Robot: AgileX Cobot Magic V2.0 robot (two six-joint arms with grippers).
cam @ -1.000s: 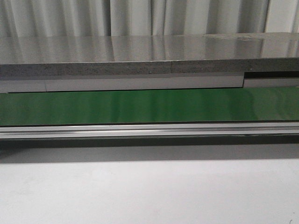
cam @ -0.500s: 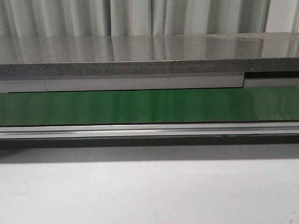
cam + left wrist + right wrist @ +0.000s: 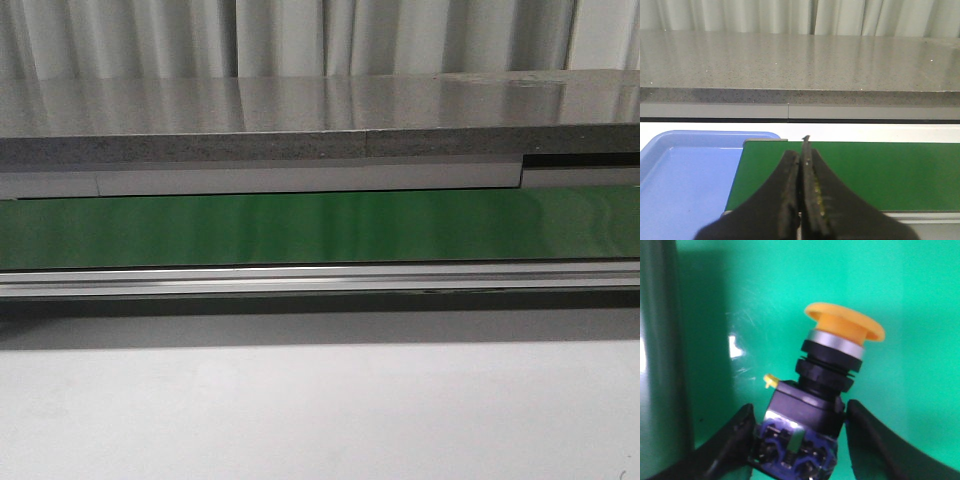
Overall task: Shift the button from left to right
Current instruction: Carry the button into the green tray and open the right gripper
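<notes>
The right gripper (image 3: pixel 799 440) is clamping the button (image 3: pixel 822 385) by its black body, 1 finger (image 3: pixel 730 445) pressing on each side, with the yellow-orange head tilting up and away from the fingers over the green belt (image 3: pixel 790 290). The left gripper (image 3: pixel 801 200) is sitting clenched on nothing — its 2 fingers are touching (tips over the belt's near end), just beside a blue tray (image 3: pixel 685 175). The front view is showing only the belt (image 3: pixel 320 228) and grey counter (image 3: pixel 300 110) — neither arm.

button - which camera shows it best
The right wrist view: the button fills the frame, yellow-orange head on a black body, between the right gripper's fingers over the green belt. The front and left wrist views show only belt, no button.
</notes>
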